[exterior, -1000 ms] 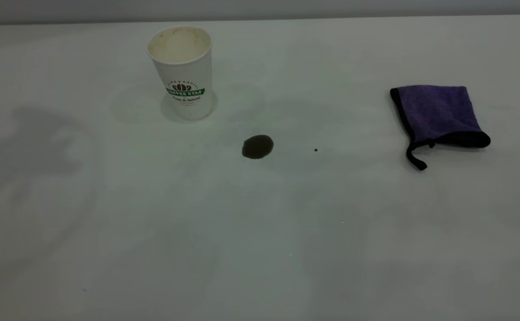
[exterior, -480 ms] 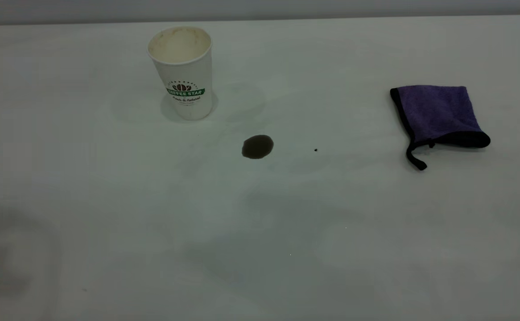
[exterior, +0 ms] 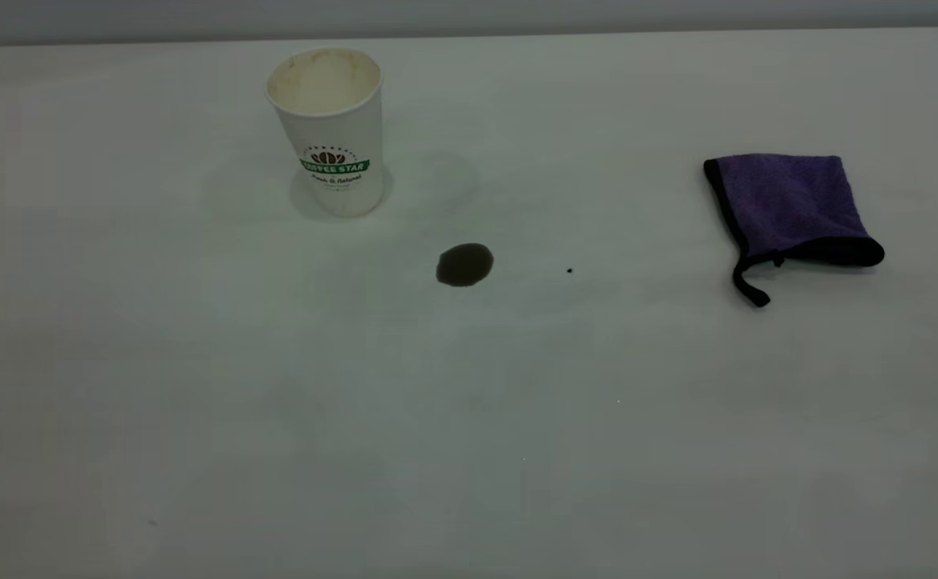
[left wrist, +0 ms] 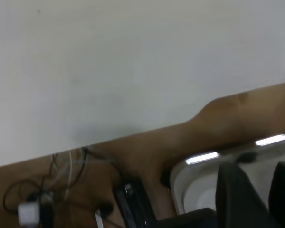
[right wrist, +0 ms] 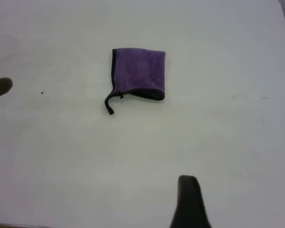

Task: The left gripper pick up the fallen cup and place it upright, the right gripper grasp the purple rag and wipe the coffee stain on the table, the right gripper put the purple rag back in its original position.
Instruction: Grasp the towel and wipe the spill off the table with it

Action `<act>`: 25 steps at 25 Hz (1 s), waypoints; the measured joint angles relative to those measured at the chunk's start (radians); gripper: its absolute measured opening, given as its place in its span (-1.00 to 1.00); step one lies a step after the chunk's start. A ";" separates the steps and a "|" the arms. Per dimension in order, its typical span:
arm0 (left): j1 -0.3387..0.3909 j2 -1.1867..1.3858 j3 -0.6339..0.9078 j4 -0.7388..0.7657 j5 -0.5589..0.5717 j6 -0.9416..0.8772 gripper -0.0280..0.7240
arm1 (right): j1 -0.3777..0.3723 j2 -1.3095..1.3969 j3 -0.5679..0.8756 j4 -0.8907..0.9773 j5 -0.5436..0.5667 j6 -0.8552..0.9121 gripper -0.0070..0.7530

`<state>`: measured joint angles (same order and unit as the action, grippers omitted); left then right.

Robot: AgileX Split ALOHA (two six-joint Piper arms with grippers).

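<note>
Cup (exterior: 328, 129) is already standing upright near the far left part of the table (exterior: 276, 418), mouth up, creamy residue showing inside and the green band facing the exterior camera. Coffee stain (exterior: 464, 264) sits a bit nearer the camera and to the right of it, apart from the cup base, with a tiny black speck (exterior: 569, 271) further right (not part of the stain). Purple rag (exterior: 787, 205) lies flat well off to the right side, black loop strap trailing from its near left corner, nothing touching it. Neither arm shows in the exterior view at all. In the right wrist view the rag (right wrist: 138, 74) is out ahead of the right gripper (right wrist: 190, 202), well apart from it, and the stain (right wrist: 1, 86) is just at the frame edge; only one dark finger tip is visible, so I can't tell whether that claw is apart or together. Left gripper (left wrist: 254, 194) looks past the table edge at a brown floor (left wrist: 147, 156) and some cables (left wrist: 42, 199), and its fingers are only partly in frame, so can't tell there either.
</note>
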<state>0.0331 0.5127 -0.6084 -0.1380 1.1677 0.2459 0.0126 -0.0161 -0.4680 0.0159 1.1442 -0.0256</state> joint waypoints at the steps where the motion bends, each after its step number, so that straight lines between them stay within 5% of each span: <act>1: 0.000 -0.039 0.012 0.000 0.000 0.000 -0.28 | 0.000 0.000 0.000 0.000 0.000 0.000 0.55; 14: 0.000 -0.497 0.100 0.017 -0.034 -0.067 -0.28 | 0.000 0.000 0.000 0.000 0.000 0.000 0.55; 25: 0.000 -0.532 0.113 0.040 -0.032 -0.104 -0.28 | 0.000 0.000 0.000 0.000 0.000 0.000 0.55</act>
<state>0.0331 -0.0188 -0.4955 -0.0976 1.1361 0.1423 0.0126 -0.0161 -0.4680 0.0159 1.1442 -0.0256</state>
